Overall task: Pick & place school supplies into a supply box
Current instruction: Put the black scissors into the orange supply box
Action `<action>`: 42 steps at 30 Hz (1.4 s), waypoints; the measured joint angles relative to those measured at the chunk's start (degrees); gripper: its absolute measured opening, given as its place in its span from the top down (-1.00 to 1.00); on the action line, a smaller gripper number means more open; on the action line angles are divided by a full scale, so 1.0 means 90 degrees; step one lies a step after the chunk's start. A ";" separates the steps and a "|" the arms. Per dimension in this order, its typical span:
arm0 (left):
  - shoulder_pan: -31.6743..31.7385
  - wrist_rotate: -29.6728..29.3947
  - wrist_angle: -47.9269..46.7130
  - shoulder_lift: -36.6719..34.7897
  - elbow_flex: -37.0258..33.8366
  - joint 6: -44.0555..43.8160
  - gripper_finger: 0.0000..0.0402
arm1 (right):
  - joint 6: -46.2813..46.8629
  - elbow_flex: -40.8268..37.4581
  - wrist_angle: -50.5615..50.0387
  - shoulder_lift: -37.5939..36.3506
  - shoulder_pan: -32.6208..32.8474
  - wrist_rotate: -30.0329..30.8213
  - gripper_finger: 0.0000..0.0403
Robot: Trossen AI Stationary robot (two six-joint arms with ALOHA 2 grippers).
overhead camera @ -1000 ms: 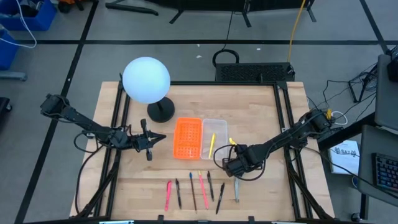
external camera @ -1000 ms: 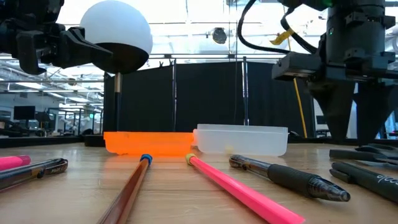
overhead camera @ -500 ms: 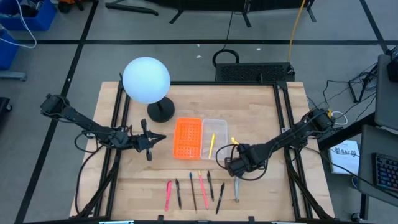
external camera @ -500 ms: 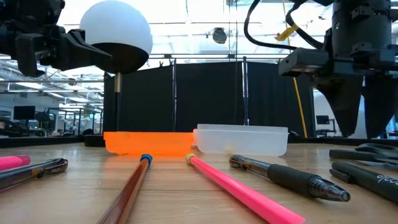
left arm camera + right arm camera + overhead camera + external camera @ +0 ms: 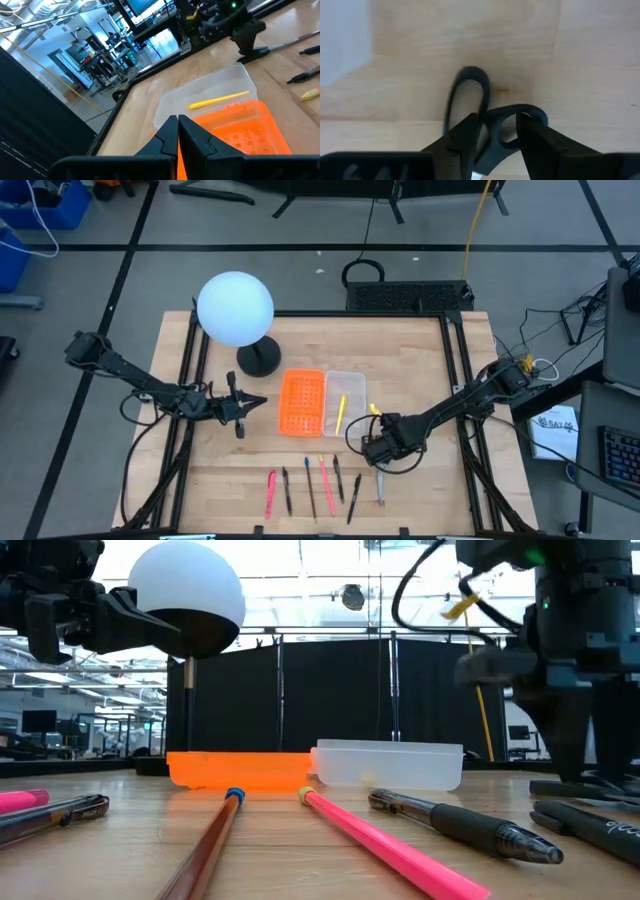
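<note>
Small scissors [image 5: 380, 483] with black handles [image 5: 470, 95] lie on the wooden table at the near right. My right gripper [image 5: 495, 125] points down over them, open, one finger on each side of a handle loop [image 5: 517, 117]. A row of pens and pencils [image 5: 312, 485] lies flat to their left. The clear supply box [image 5: 346, 402] rests at mid-table with a yellow pencil [image 5: 217, 101] lying inside it, and an orange perforated panel [image 5: 302, 402] adjoins it. My left gripper [image 5: 250, 402] hovers shut and level, left of the panel. My right gripper comes at the scissors' handle end from above, its fingers [image 5: 465, 132] straddling one loop. Whether they touch the handles I cannot tell. The scissors lie flat on the table.
A white globe lamp [image 5: 235, 308] on a dark round base stands at the far left of the table. Black rails [image 5: 190, 380] run along both table sides. Bare wood lies between the box and the row of pens.
My right gripper has tipped slightly and its fingers have sunk toward the scissors' handles, staying open. The scissors and the other supplies lie where they were.
</note>
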 joint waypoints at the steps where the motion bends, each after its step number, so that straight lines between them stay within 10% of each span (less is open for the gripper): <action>1: 0.0000 0.0000 -0.0002 0.0000 0.0000 -0.0002 0.89 | -0.0048 0.0000 0.0009 0.0058 0.0000 -0.0057 0.36; 15: -0.0002 0.0000 -0.0012 -0.0002 0.0002 -0.0005 0.89 | -0.2915 -0.0123 -0.0049 0.0488 -0.0136 0.0275 0.37; 26: 0.0000 0.0014 -0.0118 0.0000 0.0005 -0.0158 0.89 | -0.2394 -0.1119 0.1182 0.0318 -0.0165 -0.0465 0.77; 42: 0.0000 0.0027 -0.0450 0.0000 0.0005 -0.0532 0.89 | -0.1681 -0.1197 0.1846 -0.1536 0.0339 0.0967 0.87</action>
